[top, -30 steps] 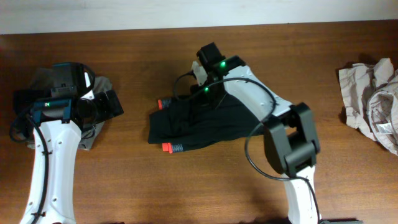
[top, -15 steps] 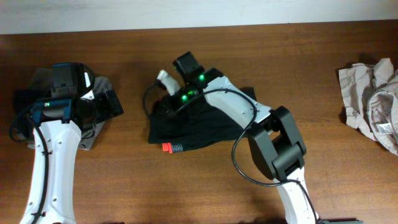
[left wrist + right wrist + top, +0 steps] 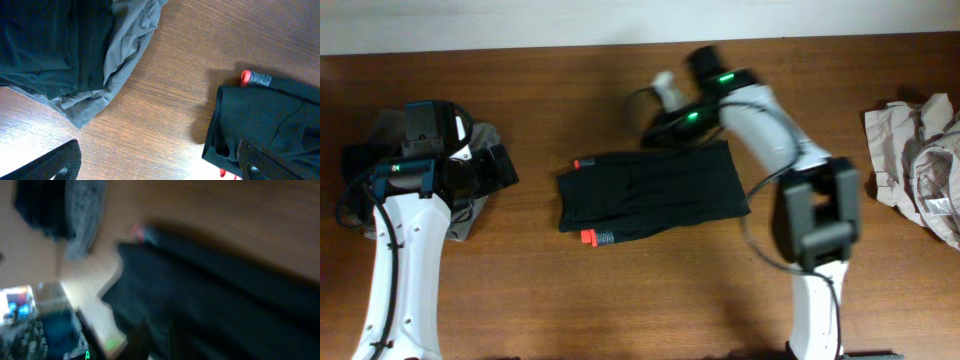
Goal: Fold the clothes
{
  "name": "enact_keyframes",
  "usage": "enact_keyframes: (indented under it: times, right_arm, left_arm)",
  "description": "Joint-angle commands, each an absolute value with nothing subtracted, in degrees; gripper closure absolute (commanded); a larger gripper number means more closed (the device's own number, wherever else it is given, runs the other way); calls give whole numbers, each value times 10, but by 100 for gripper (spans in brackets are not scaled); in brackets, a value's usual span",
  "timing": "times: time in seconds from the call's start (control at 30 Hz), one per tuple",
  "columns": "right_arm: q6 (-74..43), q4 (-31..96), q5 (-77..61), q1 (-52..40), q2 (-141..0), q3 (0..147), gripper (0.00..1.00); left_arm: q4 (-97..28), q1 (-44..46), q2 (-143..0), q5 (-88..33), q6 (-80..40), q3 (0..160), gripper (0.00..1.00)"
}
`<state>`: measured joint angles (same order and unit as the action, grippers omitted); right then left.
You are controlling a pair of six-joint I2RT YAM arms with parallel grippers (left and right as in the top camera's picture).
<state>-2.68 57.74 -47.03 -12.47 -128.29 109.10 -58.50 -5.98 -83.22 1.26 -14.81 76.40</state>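
No word, number or brand can be read anywhere. In the left wrist view the folded black leggings (image 3: 270, 125) show a grey waistband strip (image 3: 260, 79) with red-orange lining at their 12 o'clock edge; the faint white marks on it are too small to read.

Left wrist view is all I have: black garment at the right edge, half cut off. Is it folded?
Observer: Overhead shows the black leggings lying as a flat, roughly rectangular fold, mid-frame.
Operator: Where's the right hand?
Observer: The right hand is by the leggings' far edge. It is blurred, but it is nearly shut.
Operator: Anything else to fold?
Observer: A crumpled beige pile sits at the far right.
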Motion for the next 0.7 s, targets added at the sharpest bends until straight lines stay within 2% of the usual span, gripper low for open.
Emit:
enact_keyframes:
  times: [0.0, 0.03, 0.1, 0.23, 0.4, 0.67]
  right_arm:
    - [-17, 635, -368, -46, -1235, 1108, 69]
    - [-11, 659, -352, -25, -1232, 1108, 62]
    - [1, 705, -334, 8, -1231, 1108, 34]
    - [63, 752, -306, 60, -1234, 1067, 13]
    - [110, 714, -347, 72, -1234, 985, 11]
    - [120, 558, -441, 67, -1234, 833, 11]
  left_arm:
    - [-584, -61, -821, 8, -152, 772, 1]
    - [-584, -61, -821, 8, -152, 772, 1]
    - [-584, -61, -821, 8, -152, 772, 1]
    - [-584, -61, -821, 8, -152, 772, 1]
    - [-584, -61, -821, 8, -152, 772, 1]
    - [-584, -61, -821, 8, -152, 772, 1]
